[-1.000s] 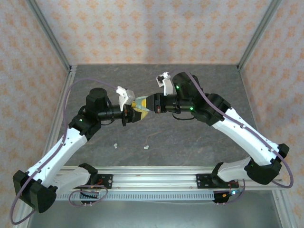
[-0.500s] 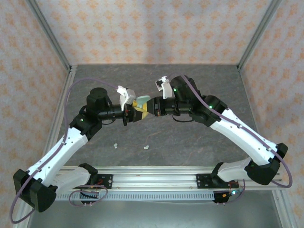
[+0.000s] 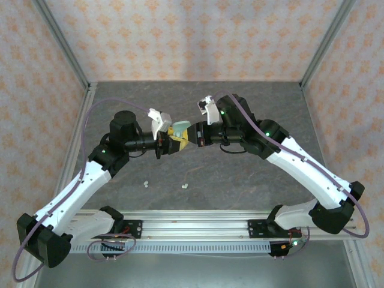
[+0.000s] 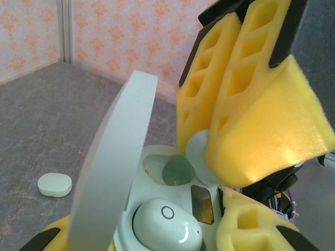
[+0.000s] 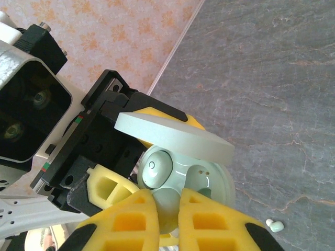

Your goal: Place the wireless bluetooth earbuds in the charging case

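Where the two arms meet above the middle of the desk [image 3: 252,174], the charging case [image 3: 178,133] is held in the air, off the surface.

Left end effector [image 3: 164,144]: clenched on the lower half of the case, yellow pads on either flank. Lid [image 4: 112,172] open, standing nearly upright on the side away from the right arm.

Right end effector [image 3: 191,137]: pinched tight on the held earbud [image 4: 200,152], which is pale, rounded and mostly covered by foam.

Inside the case, the seated earbud [image 4: 167,228] fills the socket nearer the left wrist. The empty socket [image 4: 177,172] lies beyond it, toward the right arm's fingers.

Key relation: the held earbud sits at the rim of the empty socket, on its edge away from the lid. Touching or just clear, cannot tell. The socket lies ahead of the right fingertips and a little toward the lid. My judgement is that a short shift lidward, then a push along the finger axis, should seat it. The bud's long axis is hidden by the pads, so its match to the socket is unconfirmed.

The right arm does the placing; the left only steadies.

On the desk, well apart from both arms' tips, are a left loose earbud [image 3: 146,183] and a right loose earbud [image 3: 185,186]. A second closed case [image 4: 55,184] lies flat farther off.
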`<action>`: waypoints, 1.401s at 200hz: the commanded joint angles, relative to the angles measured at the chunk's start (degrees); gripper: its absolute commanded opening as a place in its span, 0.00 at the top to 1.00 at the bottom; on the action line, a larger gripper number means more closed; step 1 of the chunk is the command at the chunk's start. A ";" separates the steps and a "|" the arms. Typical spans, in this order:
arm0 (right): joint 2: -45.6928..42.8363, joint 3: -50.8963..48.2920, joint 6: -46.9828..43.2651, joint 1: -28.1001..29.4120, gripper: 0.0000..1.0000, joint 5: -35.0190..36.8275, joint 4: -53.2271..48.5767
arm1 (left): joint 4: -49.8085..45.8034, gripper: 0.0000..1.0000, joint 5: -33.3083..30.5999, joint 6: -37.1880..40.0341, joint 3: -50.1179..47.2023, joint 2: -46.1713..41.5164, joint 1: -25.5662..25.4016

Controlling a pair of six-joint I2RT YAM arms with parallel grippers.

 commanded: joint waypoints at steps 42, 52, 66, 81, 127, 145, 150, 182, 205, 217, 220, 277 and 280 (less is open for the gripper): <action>1.08 2.21 -3.48 -0.39 0.88 1.75 -3.11 | 1.85 1.00 1.84 -0.28 2.35 -0.42 -0.52; 1.30 2.37 -3.62 -0.39 0.88 1.77 -3.07 | 1.84 1.00 1.84 -0.29 2.43 -0.45 -0.60; 1.70 2.64 -3.90 -0.39 0.88 1.82 -3.17 | 1.81 1.00 1.89 -0.27 2.52 -0.42 -0.60; 2.07 2.99 -4.16 -0.39 0.88 1.86 -3.15 | 1.76 1.00 1.93 -0.22 2.50 -0.42 -0.69; 3.12 4.88 -5.28 -0.48 0.88 2.33 -3.93 | 1.33 1.00 1.73 -0.09 2.40 -0.64 -0.71; 3.64 5.76 -6.05 -0.48 0.88 2.84 -5.17 | 1.41 1.00 1.74 0.02 2.39 -0.69 -0.80; 3.71 5.94 -6.27 -0.48 0.88 2.91 -5.44 | 1.41 1.00 1.67 -0.02 2.40 -0.69 -0.78; 4.04 6.15 -7.12 -0.48 0.88 3.05 -6.69 | 1.25 1.00 1.67 0.08 2.43 -0.69 -0.87; 4.17 6.26 -7.80 -0.48 0.88 3.20 -7.81 | 1.05 1.00 1.67 0.24 2.47 -0.66 -0.87; 4.26 6.26 -7.79 -0.48 0.87 2.76 -8.18 | 0.88 1.00 1.67 0.33 2.49 -0.69 -0.86; 4.35 6.26 -7.79 -0.48 0.87 2.64 -8.22 | 0.88 1.00 1.65 0.33 2.49 -0.69 -0.82; 4.09 7.21 -7.33 -0.48 0.64 2.97 -8.82 | 0.91 1.00 1.56 0.41 2.65 -0.46 -0.87; 4.08 7.27 -7.40 -0.48 0.63 3.08 -8.84 | 0.91 1.00 1.58 0.45 2.65 -0.45 -0.85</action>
